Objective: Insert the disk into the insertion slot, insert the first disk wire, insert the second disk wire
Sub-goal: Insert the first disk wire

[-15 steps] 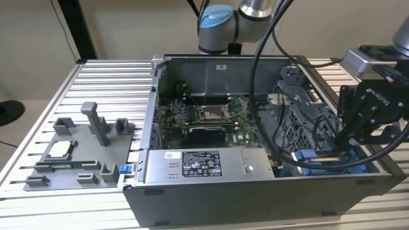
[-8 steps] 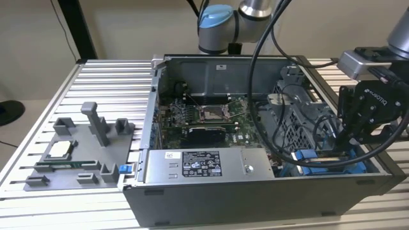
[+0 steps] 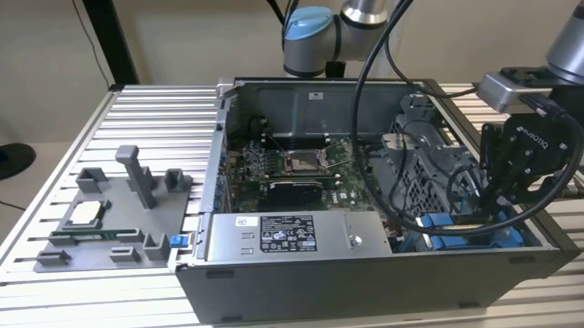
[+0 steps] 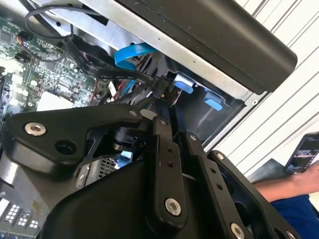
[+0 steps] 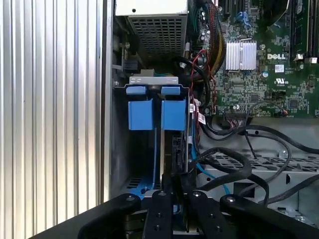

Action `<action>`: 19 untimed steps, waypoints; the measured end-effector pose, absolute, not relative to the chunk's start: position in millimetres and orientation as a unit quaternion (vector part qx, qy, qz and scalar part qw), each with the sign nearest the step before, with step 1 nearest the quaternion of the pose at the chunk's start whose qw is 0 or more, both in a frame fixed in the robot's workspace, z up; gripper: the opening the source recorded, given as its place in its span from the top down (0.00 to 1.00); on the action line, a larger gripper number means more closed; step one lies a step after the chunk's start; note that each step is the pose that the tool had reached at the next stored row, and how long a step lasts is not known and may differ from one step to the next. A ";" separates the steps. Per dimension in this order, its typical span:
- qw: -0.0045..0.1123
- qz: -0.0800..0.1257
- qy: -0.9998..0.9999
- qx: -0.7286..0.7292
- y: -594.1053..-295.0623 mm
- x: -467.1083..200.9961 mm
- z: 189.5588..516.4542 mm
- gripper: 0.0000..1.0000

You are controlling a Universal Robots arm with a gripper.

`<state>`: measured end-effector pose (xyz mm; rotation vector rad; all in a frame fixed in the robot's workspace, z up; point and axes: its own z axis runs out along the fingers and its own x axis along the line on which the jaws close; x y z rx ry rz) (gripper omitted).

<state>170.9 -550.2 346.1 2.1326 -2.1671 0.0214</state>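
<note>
While its fingers [image 4: 160,144] sit together, the gripper [image 4: 165,119] pinches a black wire connector [image 4: 162,90].

Person's blue sleeve [image 4: 294,215] partly off-frame.

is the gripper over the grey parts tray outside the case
No, the gripper hangs at the insertion slot, far from the tray.

The arm [image 3: 312,37] is arching over the far edge of the computer case [image 3: 365,287], its wrist [image 3: 567,48] coming down at the exterior view's right. The black gripper [image 3: 493,205] is pointing down into the case's near corner.
</note>
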 end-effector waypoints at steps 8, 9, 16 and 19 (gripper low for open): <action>0.051 0.007 -0.712 0.700 -549.8 170.9 362.2 1.00; 0.051 0.007 -0.712 0.701 -549.8 170.8 366.4 1.00; 0.049 0.005 -0.711 0.701 -551.0 170.0 382.5 0.00; 0.043 -0.001 -0.711 0.702 -554.0 169.9 382.4 0.00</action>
